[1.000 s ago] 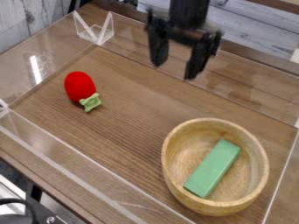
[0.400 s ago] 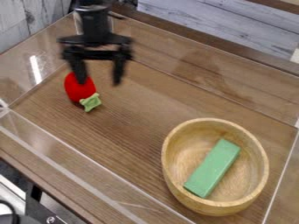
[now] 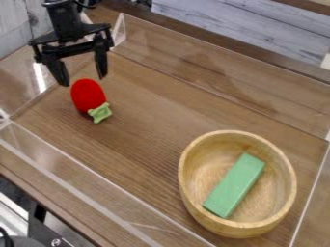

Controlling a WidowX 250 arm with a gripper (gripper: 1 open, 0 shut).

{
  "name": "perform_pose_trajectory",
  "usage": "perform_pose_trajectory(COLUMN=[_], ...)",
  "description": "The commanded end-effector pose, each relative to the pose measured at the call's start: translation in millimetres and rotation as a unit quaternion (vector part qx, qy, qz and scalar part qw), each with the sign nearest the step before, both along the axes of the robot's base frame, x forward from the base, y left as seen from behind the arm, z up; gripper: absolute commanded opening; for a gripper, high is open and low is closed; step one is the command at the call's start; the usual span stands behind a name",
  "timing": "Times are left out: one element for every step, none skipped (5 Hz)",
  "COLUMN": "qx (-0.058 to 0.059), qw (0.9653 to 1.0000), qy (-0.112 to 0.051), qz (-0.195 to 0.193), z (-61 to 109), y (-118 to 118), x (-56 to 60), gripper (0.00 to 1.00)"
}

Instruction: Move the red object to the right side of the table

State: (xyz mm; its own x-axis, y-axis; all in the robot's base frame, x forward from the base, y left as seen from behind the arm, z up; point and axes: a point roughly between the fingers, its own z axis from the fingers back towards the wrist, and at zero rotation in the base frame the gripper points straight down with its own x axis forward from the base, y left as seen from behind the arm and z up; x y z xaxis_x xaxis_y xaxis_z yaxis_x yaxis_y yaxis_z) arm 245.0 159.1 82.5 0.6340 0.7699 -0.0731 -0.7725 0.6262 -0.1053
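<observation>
A brown wood-grain table (image 3: 168, 106) with low clear acrylic walls fills the frame; no writing or labels can be read. Nearest, at lower right, a round wooden bowl (image 3: 206, 212) holds a green block (image 3: 234, 185). Farther back at left lies the red object (image 3: 87, 94), leafy cap toward the lower right. Above it at upper left, the gripper (image 3: 71, 71) hangs with its jaws spread wide, holding nothing.

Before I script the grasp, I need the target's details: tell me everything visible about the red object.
The red object is a small, matte, rounded strawberry-like toy with a light green leafy cap at its lower right end. It lies on its side on the left part of the table, untouched; the open end effector hovers just above and behind it.
</observation>
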Motion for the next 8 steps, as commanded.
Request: perform_pose_trajectory(qx=[0.017,0.022,0.028,0.038,0.042,0.043,0.044,0.044], qw=[0.9964,0.9923,0.9899,0.9879,0.9907,0.9931,0.9939,0.9942], qy=[-0.025,-0.025,-0.025,-0.027,-0.027,-0.027,-0.025,-0.021], qz=[0.079,0.119,0.137,0.148,0.126,0.106,0.098,0.096], z=[0.6,-11.9,-6.0,3.9,2.5,1.3,-2.4,-7.0], y=[24,38,23,8,15,25,35,47], x=[18.4,30.6,38.0,45.0,49.3,50.9,40.5,30.6], gripper=[1.0,1.0,1.0,1.0,1.0,0.0,1.0,1.0])
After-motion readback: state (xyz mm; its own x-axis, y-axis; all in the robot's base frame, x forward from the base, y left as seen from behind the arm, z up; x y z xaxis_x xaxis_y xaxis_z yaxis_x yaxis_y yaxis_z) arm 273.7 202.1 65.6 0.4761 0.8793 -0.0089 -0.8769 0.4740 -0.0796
